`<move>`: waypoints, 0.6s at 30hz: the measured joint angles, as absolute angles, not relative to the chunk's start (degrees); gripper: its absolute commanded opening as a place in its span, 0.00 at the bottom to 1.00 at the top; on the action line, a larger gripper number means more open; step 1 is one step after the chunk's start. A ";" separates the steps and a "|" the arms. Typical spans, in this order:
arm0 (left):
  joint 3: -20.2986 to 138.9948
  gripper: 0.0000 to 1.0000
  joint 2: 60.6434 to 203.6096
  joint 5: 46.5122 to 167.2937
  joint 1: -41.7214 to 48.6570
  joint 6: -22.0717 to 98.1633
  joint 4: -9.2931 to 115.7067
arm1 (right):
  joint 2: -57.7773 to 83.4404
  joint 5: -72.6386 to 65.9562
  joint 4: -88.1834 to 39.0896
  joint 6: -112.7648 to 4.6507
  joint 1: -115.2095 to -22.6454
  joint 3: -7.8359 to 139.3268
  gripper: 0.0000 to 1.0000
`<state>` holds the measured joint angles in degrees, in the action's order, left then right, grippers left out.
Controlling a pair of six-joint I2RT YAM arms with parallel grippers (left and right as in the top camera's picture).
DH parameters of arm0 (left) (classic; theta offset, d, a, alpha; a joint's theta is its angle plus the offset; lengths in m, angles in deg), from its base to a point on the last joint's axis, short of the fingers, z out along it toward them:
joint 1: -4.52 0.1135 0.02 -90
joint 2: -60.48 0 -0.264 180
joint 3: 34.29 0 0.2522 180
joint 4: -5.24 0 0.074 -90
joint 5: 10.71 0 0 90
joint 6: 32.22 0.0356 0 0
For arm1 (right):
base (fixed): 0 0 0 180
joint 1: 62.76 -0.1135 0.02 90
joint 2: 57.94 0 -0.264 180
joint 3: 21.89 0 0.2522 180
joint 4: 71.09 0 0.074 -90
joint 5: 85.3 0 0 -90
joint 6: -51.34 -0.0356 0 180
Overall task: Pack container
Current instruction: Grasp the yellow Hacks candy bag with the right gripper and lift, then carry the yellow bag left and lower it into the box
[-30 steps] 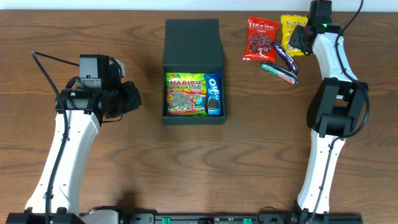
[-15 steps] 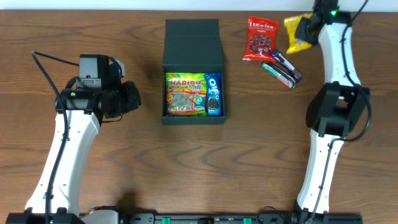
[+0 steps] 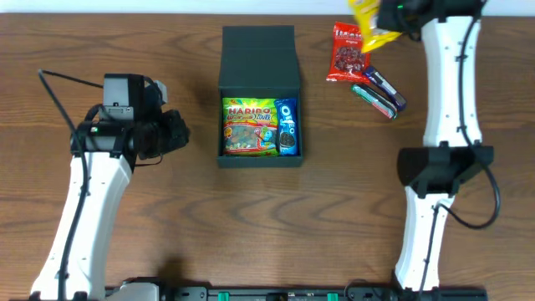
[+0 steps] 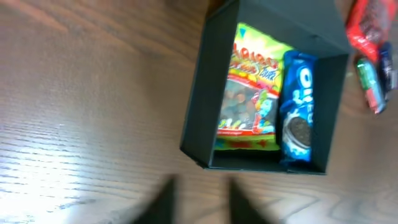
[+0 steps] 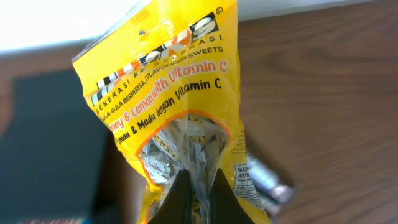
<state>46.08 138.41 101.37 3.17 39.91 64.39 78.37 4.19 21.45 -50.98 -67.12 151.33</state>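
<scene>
Clenching the yellow sweets packet (image 5: 174, 93), the right tool (image 5: 200, 185) hangs at 2 o'clock of the container (image 3: 260, 58), open on the counter (image 3: 251, 226). At its 9 o'clock the left tool (image 4: 202, 199) stands parted, empty. Container likely light, stiff cardboard; grasp a side wall.

Box (image 3: 260, 57): open, gummy bag (image 3: 249, 127) and cookie packet (image 3: 286, 127) inside.
Red packet (image 3: 349, 52): right of box.
Yellow packet (image 3: 368, 25): farther right, in right gripper (image 3: 389, 12).
</scene>
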 measured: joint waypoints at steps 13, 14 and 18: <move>46.78 0.95 124.71 98.16 3.17 44.40 67.64 | 53.32 -10.83 18.63 -43.70 -65.48 124.25 0.01; 46.78 0.95 123.77 97.77 3.17 44.57 67.73 | 53.12 -11.16 18.52 -43.85 -66.14 122.56 0.01; 46.80 0.95 120.75 96.65 3.17 44.77 68.10 | 54.00 -11.68 17.06 -45.75 -71.63 114.65 0.01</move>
